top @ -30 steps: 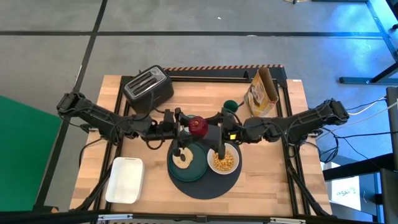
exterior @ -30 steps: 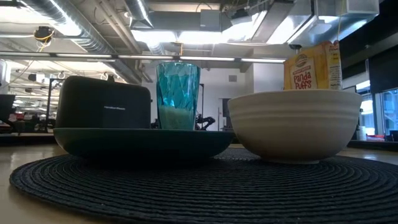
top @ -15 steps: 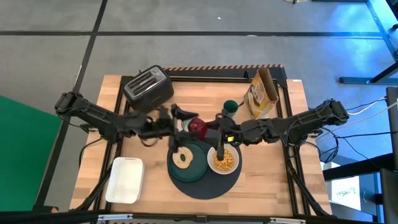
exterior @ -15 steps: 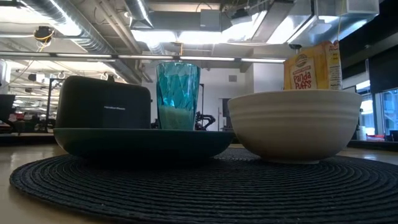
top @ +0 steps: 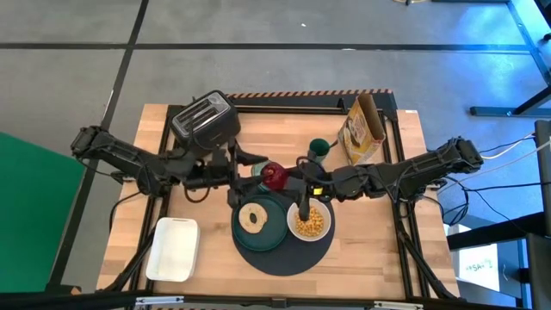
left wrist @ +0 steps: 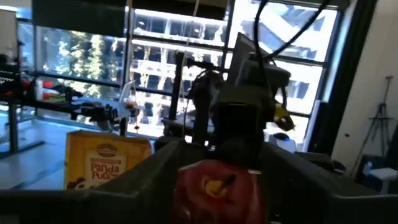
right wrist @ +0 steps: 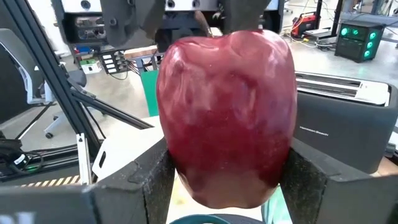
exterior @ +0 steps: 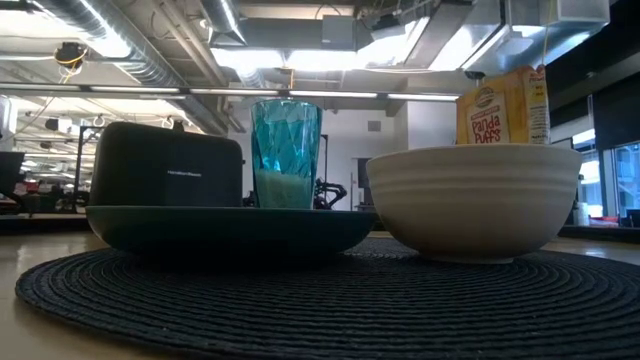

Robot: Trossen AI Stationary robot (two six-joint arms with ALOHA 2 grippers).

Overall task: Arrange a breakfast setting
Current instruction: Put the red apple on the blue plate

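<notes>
Above the middle of the wooden table (top: pixel 379 241), my right gripper (top: pixel 284 176) holds the dark-red round fruit (top: pixel 274 176). My two dark fingers (right wrist: pixel 311 180) are pressed on its sides, one on each side, and it sits straight up between them. My right arm reaches in from 3 o'clock, so it is the arm that has the fruit.

Just under the fruit, toward 6 o'clock, is the round dark-grey woven mat (top: pixel 284 258). On the mat sit the round teal plate (top: pixel 272 231) with the tan ring-shaped bagel (top: pixel 252 218) on it, and the round white bowl (top: pixel 309 223) full of yellow bits. I think the fruit has to go down that way, and the plate is the nearest spot.

My left gripper (top: pixel 245 165) is just beside the fruit at 9 o'clock. Its fingers are spread apart and hold nothing. It could get bumped.

At 1 o'clock stand the small dark-green cup (top: pixel 319 147) and the tall yellow-brown cardboard cereal box (top: pixel 363 129). At 11 o'clock is the black toaster (top: pixel 204 122). At 7 o'clock lies the white rectangular tray (top: pixel 173 249).
</notes>
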